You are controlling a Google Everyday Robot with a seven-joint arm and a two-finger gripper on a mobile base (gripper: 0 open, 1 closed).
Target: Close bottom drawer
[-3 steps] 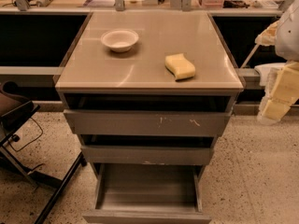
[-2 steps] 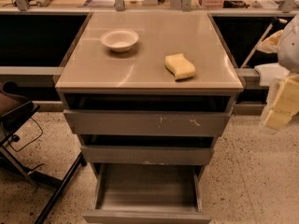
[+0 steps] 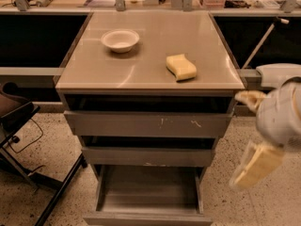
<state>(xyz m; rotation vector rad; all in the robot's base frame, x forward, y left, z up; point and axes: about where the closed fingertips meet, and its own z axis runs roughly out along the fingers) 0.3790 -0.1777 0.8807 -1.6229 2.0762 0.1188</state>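
While the bottom drawer stands pulled far out of the cabinet, at floor level and with its shallow grey interior empty and exposed, the gripper hangs to the right of the cabinet, level with the two upper drawers. Its pale yellow fingers are spread well apart and hold nothing. Compared with a second ago, the gripper has dropped from about tabletop height and drifted leftward, nearer the cabinet's right side; it is still clear of every drawer front. The bottom drawer itself has not moved, and its plain front is as far forward as before. The scratched top drawer and the middle drawer protrude only slightly, as they did. A white bowl and a yellow sponge lie undisturbed on the top surface. Judged from this, the arm is in its approach: no pushing has begun. To close the drawer, the gripper would need to go lower and come round in front of the drawer face before pressing it inward.
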